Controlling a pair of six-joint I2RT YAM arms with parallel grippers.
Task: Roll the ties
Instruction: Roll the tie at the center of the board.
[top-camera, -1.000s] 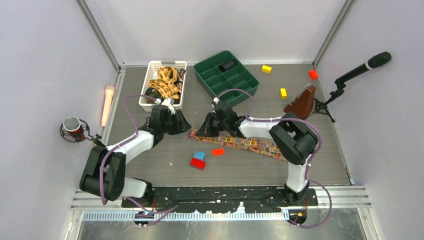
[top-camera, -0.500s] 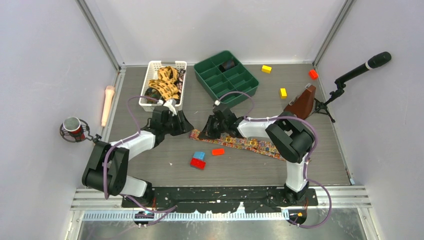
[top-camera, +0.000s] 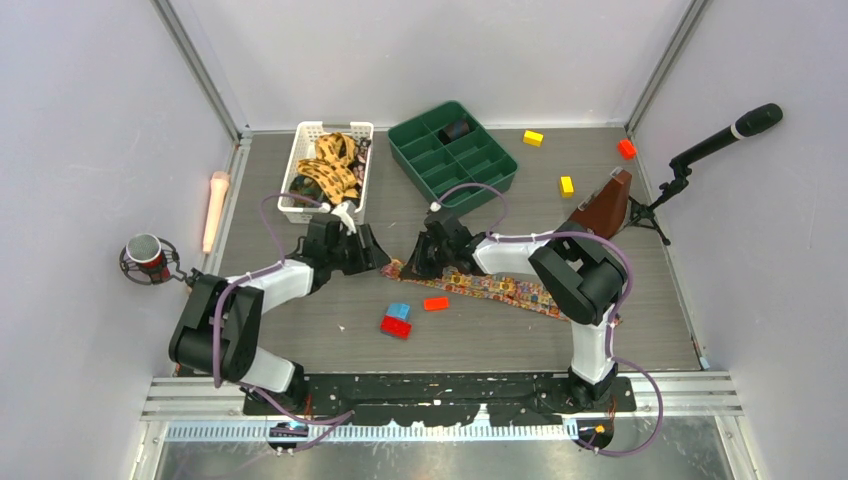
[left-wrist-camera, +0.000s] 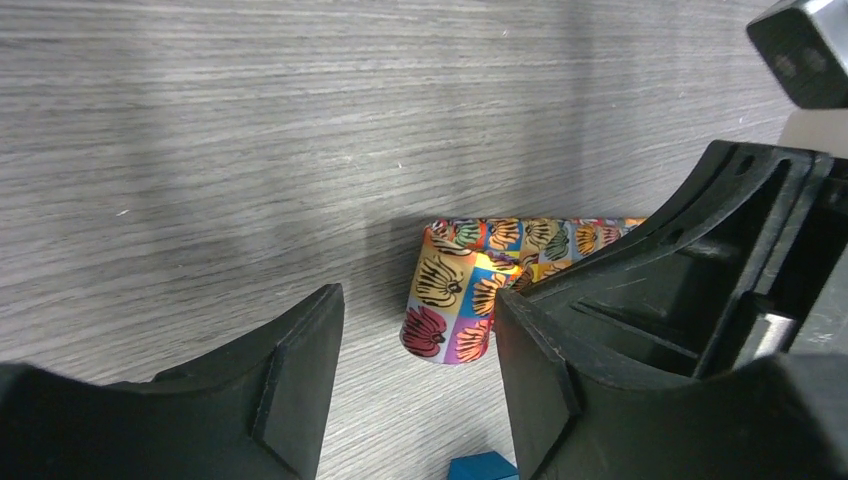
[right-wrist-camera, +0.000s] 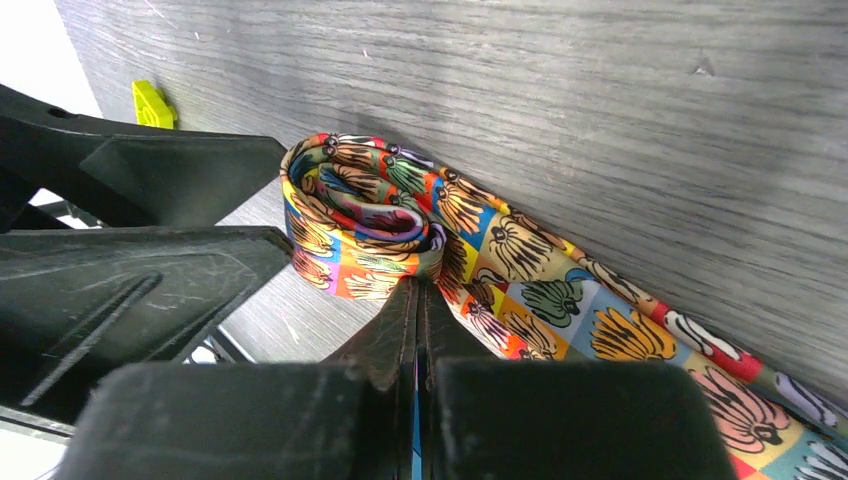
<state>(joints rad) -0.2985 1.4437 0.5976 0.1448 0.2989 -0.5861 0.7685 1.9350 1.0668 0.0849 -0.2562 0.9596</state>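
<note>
- left gripper (left-wrist-camera: 418, 318): jaws apart, holding nothing; the rolled end of the tie (left-wrist-camera: 452, 300) lies just ahead of its finger gap
- right gripper (right-wrist-camera: 415, 295): jaws closed, tips against the roll's base; cannot tell if fabric is pinched
- unrolled length trails back past right gripper, flat on table (left-wrist-camera: 250, 120)

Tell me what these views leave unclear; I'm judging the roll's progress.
Top view: the left gripper and right gripper cover the rolled end of the tie.
Right wrist view: shut fingers hide whether fabric is pinched; the edge cuts off the tie.
Top view: ties in the basket too tangled to count; dark item in the tray too small.
</note>
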